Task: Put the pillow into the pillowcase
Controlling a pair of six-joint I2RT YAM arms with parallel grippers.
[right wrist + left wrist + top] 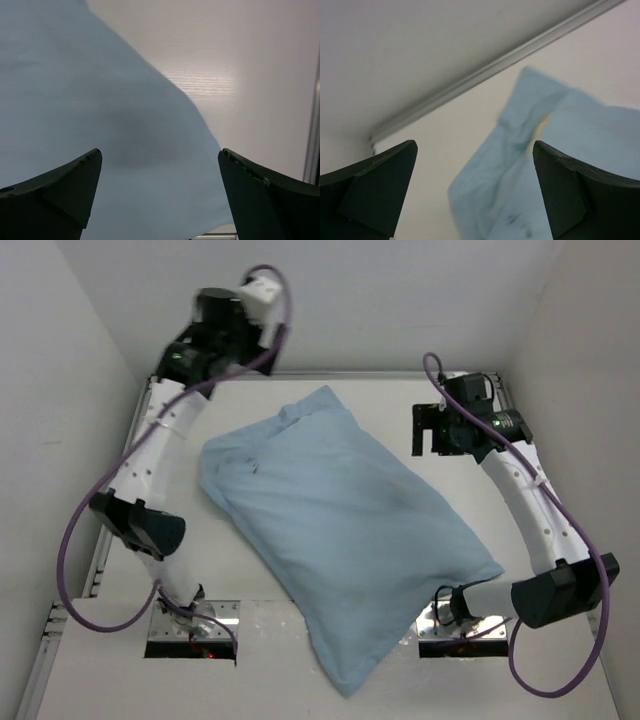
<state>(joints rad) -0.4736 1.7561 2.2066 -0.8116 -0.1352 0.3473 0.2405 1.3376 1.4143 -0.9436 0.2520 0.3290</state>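
The pillowcase [340, 510] shows pale blue and lies puffed up, diagonally across the table, from far left to the near side. The pillow is hidden inside it; only a thin yellow sliver [543, 121] shows at the case's far end in the left wrist view. My left gripper [222, 320] is open and empty, held high above the far left corner, looking down on that end of the pillowcase [580, 130]. My right gripper [425, 430] is open and empty, just off the case's far right side, above the pillowcase [75, 100].
White walls close in the table on the left, back and right. A metal rail [485, 70] runs along the far edge. The case's near corner [345, 680] lies on the table between the two arm bases. Bare table [240, 75] lies right of the case.
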